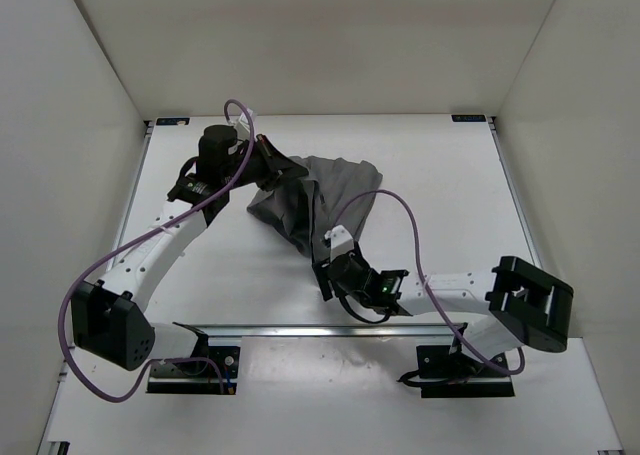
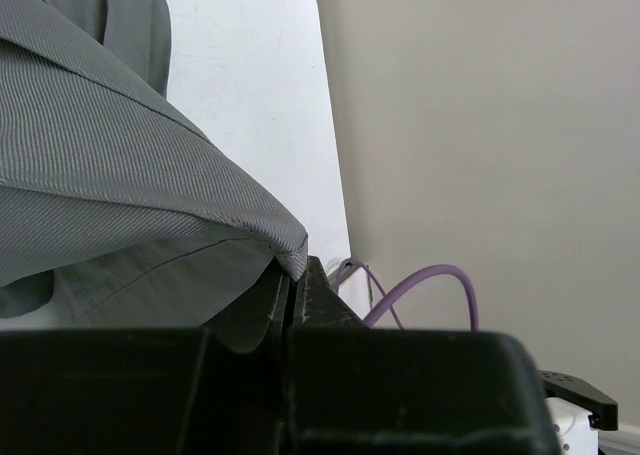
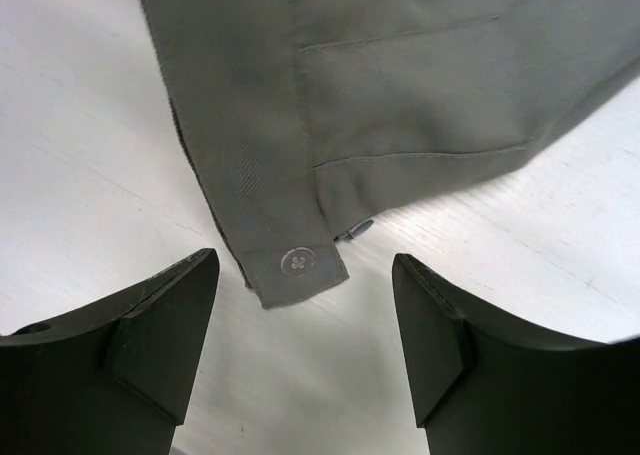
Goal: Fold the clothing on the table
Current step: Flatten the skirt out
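Note:
The clothing (image 1: 325, 195) is a dark grey garment bunched at the middle of the white table (image 1: 430, 175). My left gripper (image 1: 272, 167) is shut on the clothing's far left edge and holds that part lifted. In the left wrist view, fabric (image 2: 120, 175) drapes from the closed left gripper (image 2: 293, 275). My right gripper (image 1: 323, 270) stands open just above the table at the garment's near corner. In the right wrist view, a waistband tab with a button (image 3: 298, 264) lies between the tips of the open right gripper (image 3: 302, 275), touching neither finger.
White walls (image 1: 90, 95) enclose the table on the left, back and right. Purple cables (image 1: 400, 210) loop over both arms, one arching above the garment's right side. A metal rail (image 1: 300, 330) with the arm bases runs along the near edge.

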You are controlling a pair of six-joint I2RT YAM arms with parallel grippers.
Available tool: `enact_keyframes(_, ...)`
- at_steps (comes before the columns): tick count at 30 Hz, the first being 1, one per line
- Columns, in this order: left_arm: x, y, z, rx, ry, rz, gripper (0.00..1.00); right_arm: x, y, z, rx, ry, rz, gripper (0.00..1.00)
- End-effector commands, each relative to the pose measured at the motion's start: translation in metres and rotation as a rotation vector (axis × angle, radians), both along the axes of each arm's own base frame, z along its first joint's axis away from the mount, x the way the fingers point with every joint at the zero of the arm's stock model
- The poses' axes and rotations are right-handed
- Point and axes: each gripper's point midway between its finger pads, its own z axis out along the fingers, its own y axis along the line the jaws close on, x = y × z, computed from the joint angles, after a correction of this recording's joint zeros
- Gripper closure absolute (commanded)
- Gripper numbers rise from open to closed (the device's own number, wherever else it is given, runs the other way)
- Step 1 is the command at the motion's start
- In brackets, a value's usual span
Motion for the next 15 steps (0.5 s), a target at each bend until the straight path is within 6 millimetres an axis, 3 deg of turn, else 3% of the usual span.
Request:
enact_keyframes(1, -0.003, 0.003, 0.017, -0.033, -0.059, 0.0, 1.0, 0.004, 0.023, 0.009, 0.007, -0.049, 0.043, 0.32)
enact_keyframes(10, -0.003, 0.0, 0.02, -0.035, -0.058, -0.011, 1.0, 0.003, 0.042, -0.016, -0.081, -0.026, 0.057, 0.38)
enact_keyframes(15, -0.001, 0.002, 0.022, -0.034, -0.067, -0.005, 1.0, 0.006, 0.034, -0.045, -0.228, -0.007, 0.021, 0.4)
